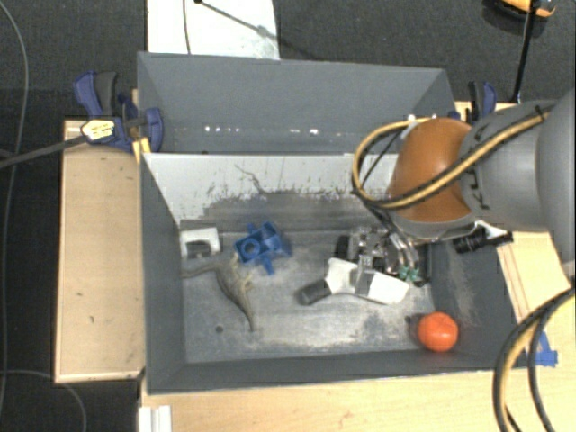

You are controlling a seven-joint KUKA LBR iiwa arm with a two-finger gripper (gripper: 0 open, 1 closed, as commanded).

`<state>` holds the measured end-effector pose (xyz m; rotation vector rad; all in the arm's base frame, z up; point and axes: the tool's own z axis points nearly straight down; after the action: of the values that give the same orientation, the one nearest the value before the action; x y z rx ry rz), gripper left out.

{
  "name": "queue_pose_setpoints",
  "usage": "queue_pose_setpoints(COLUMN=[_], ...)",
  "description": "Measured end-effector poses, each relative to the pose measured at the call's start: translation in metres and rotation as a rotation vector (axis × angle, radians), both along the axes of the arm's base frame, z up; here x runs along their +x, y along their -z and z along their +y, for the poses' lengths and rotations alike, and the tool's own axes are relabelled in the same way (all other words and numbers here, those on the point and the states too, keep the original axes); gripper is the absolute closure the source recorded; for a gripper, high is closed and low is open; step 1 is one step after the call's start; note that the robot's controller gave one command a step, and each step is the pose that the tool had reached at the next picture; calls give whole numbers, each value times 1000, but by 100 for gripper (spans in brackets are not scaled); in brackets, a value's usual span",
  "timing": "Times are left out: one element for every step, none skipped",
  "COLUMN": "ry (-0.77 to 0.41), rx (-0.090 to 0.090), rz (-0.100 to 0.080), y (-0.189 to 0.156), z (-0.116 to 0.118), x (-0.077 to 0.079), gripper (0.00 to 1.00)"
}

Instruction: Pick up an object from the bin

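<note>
My gripper [382, 256] is low in the right half of the bin, right over a white thing with a black stub end [338, 279]. That thing lies flat on the floor; its black end points left and its white right part reaches under the gripper. An orange ball [438, 331] rests near the front right corner, a little in front of the gripper. To the gripper's left lies a blue plastic piece [263, 246].
A grey toy lizard [237, 287] sprawls at the front left, with a small white-and-grey block [199, 241] behind it by the left wall. The arm with its orange cover and cables hangs over the bin's right back part.
</note>
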<state>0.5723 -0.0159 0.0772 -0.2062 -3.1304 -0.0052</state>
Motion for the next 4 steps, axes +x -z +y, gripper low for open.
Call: queue_pose_setpoints(ry=[-1,19,46,120], rx=[0,2,0,2], rz=[0,-9,-2,-8], y=[0,-18,-41,-70], z=[0,-3,-2,1], x=[0,0,3,10], gripper=[100,100,100,100])
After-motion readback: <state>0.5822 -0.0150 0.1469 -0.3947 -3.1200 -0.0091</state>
